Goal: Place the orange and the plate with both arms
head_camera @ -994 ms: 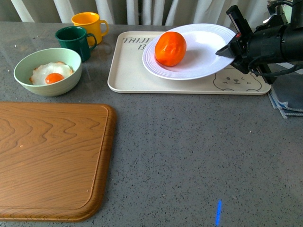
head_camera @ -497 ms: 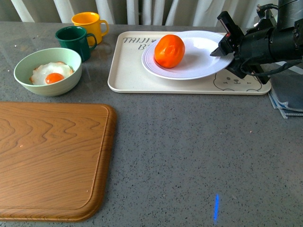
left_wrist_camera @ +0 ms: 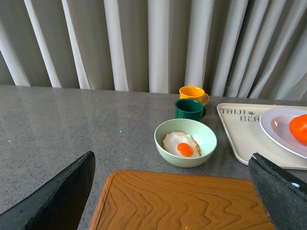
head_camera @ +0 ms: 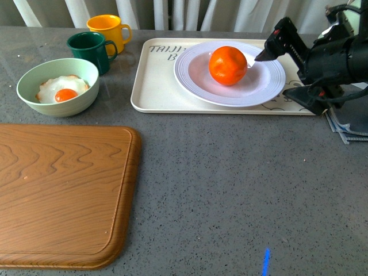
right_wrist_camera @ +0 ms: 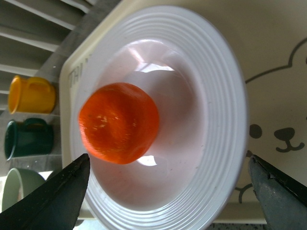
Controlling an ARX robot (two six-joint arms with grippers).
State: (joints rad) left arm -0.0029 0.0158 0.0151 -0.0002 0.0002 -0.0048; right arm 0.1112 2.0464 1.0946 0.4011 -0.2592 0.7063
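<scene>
The white ribbed plate [head_camera: 260,89] lies flat on the cream bear tray [head_camera: 154,86] at the back. The orange [head_camera: 228,65] rests in its middle. My right gripper [head_camera: 283,75] is open at the plate's right rim, one finger above the rim and one beside the tray's front edge, holding nothing. In the right wrist view the plate [right_wrist_camera: 225,96] and orange [right_wrist_camera: 119,122] lie between the spread fingers of that gripper [right_wrist_camera: 166,163]. My left gripper [left_wrist_camera: 171,163] is open and empty above the wooden board [left_wrist_camera: 182,201]; it is out of the front view.
A pale green bowl [head_camera: 34,95] with a fried egg stands at the left. A green mug [head_camera: 89,50] and a yellow mug [head_camera: 108,29] stand behind it. A wooden cutting board [head_camera: 63,195] fills the front left. A grey cloth [head_camera: 348,123] lies at the right edge.
The plate was tilted up in my right gripper; it now lies flat on the tray. The orange rolled to the plate's middle. The right gripper has opened.
</scene>
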